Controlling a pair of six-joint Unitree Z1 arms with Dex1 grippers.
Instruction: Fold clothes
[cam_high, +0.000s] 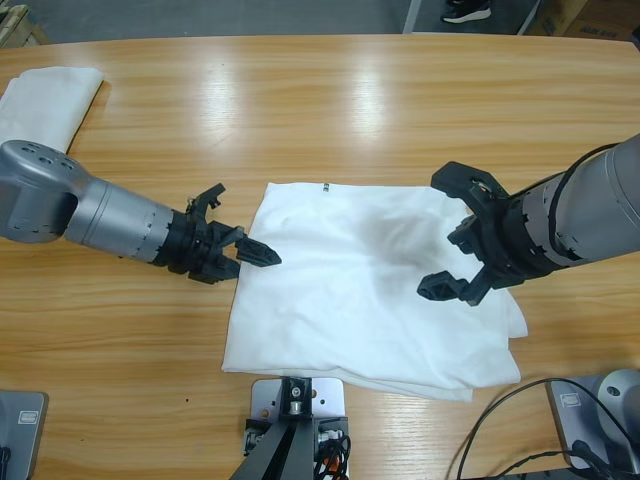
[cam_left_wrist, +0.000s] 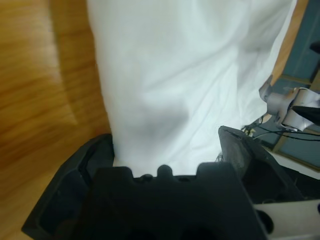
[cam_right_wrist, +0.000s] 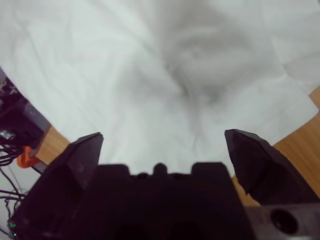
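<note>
White T-shirt (cam_high: 370, 290) folded, rumpled, flat on table (cam_high: 330, 110); left claw (cam_high: 232, 243), right claw (cam_high: 455, 235) agape, empty.

We see white T-shirt (cam_high: 360, 290) folded to rough rectangle, flat on tabletop (cam_high: 350, 110) centre, slightly rumpled; 2nd white garment (cam_high: 45, 98) folded at far-left corner.

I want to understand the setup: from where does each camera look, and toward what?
High view: fixed above the table, looking down on the white T-shirt, both arms and another folded white cloth.
Left wrist view: on the left arm, looking along the open left end effector at the shirt's edge.
Right wrist view: on the right arm, over the open right end effector, above the shirt.
All three share the shirt.
</note>
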